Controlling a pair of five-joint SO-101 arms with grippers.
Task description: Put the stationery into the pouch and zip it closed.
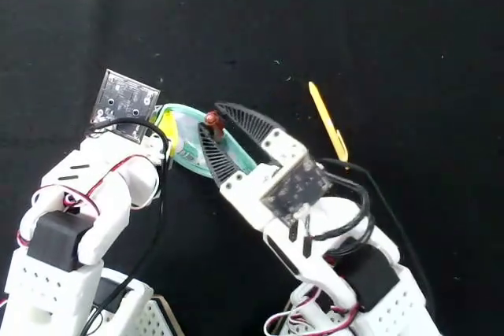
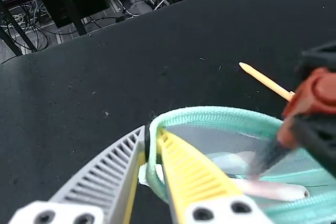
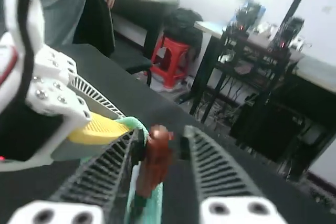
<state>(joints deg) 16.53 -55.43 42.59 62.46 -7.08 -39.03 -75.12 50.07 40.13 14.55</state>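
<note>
Your left gripper [image 1: 163, 125] is clamped on the rim of the teal pouch [image 1: 187, 130]. In the left wrist view its grey and yellow fingers [image 2: 178, 166] meet tight on the fabric edge, and that grip holds the mouth of the pouch [image 2: 210, 114] open. The pouch lies on the black table [image 1: 354, 37] between your 2 arms, just in front of the left one. Your right gripper [image 1: 211, 114] sits over the open mouth with its black jaws spread wide. Between them stands 1 brown-red piece of stationery [image 1: 213, 121]. Its top shows at the fingertips, and in the left wrist view its darker, blurred lower end [image 2: 265, 158] points down into the pouch. From the right wrist camera the brown piece [image 3: 156, 153] rests against 1 finger [image 3: 113, 166]. A clear gap separates it from the other finger, so the right gripper [image 3: 163, 132] is not pinching it. A pale pen-like item [image 2: 273, 190] already lies inside the pouch. 1 yellow pencil [image 1: 327, 120] lies on the table outside, well apart from the pouch on the right arm's side, and it also shows beyond the rim from the left wrist [image 2: 265, 81].
</note>
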